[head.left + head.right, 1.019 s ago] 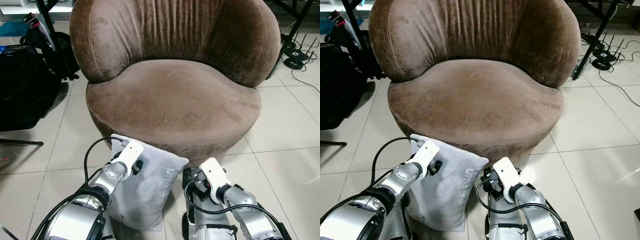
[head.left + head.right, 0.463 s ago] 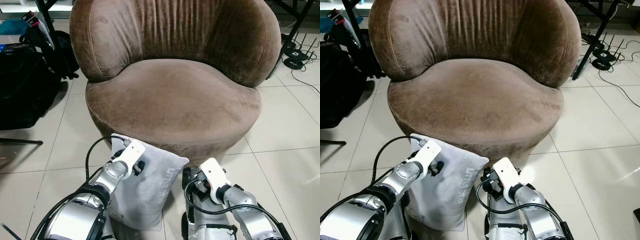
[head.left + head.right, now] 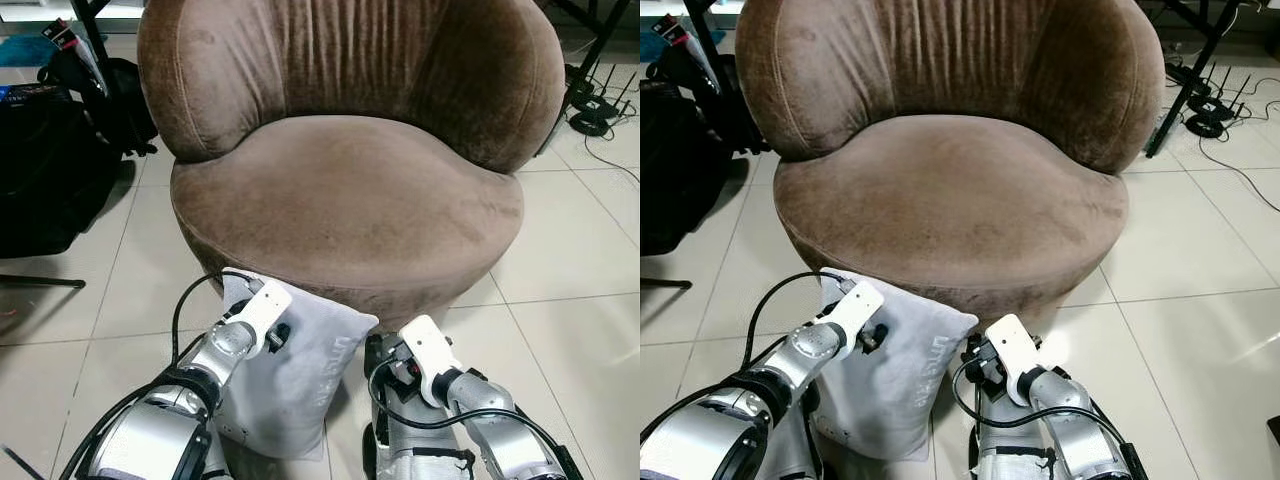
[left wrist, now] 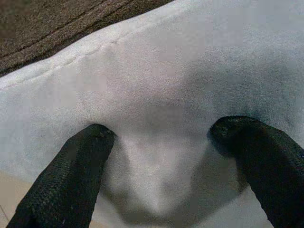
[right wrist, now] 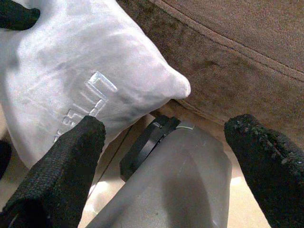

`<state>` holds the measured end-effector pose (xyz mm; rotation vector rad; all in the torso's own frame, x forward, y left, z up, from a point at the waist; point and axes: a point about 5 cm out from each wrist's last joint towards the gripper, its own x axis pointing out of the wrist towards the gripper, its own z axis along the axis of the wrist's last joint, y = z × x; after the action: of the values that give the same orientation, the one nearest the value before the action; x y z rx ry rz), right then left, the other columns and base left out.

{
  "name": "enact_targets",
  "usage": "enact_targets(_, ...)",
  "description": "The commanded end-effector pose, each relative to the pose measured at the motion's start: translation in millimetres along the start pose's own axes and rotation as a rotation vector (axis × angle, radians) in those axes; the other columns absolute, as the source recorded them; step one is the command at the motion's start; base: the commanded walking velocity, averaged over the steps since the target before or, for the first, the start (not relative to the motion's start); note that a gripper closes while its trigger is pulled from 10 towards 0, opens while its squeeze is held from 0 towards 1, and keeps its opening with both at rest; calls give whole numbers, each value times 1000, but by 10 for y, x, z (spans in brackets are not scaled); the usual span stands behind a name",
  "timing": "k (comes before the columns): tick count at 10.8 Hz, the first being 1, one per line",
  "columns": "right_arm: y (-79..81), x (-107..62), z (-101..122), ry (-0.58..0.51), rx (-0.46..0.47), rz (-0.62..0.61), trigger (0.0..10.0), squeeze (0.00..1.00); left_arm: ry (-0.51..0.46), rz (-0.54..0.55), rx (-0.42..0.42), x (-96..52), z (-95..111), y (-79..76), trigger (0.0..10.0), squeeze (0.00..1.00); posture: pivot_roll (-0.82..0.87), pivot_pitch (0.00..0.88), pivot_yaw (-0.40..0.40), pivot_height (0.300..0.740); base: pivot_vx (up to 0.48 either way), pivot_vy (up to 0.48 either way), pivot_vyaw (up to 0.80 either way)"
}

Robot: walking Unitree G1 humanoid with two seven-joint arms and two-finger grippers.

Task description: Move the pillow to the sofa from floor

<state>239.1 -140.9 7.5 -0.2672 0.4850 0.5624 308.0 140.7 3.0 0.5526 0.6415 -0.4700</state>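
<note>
A grey pillow (image 3: 300,385) stands on edge on the tiled floor, leaning against the front of the round brown sofa chair (image 3: 350,200). My left gripper (image 4: 164,142) is open, its two black fingertips (image 4: 95,142) spread wide and pressed into the pillow's upper left face, with fabric bulging between them. My right gripper (image 5: 166,137) is open too, low beside the pillow's right side. Its fingers (image 5: 80,142) are wide apart and the pillow's upper corner (image 5: 178,88) lies just ahead of them, untouched. The sofa seat is bare.
A black bag (image 3: 50,170) lies on the floor left of the sofa. Black stand legs and cables (image 3: 595,110) are at the far right. Open tiled floor (image 3: 570,260) stretches to the right of the sofa.
</note>
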Motion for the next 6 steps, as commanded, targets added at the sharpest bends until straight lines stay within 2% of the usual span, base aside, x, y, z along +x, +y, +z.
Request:
enact_targets(1, 3, -36, -60, 24, 1, 3, 10000, 0, 15, -56, 21, 14, 24, -61, 10000, 1000, -254, 91, -45, 463, 0, 0, 0)
enact_targets(4, 28, -42, -80, 25, 7, 1, 10000, 0, -20, -108, 96, 12, 183, 14, 10000, 1000, -252, 83, -34, 463, 0, 0, 0)
enact_targets(6, 32, -45, -84, 26, 9, -1, 10000, 0, 9, -124, 150, 8, 172, 30, 10000, 1000, -258, 81, -31, 463, 0, 0, 0)
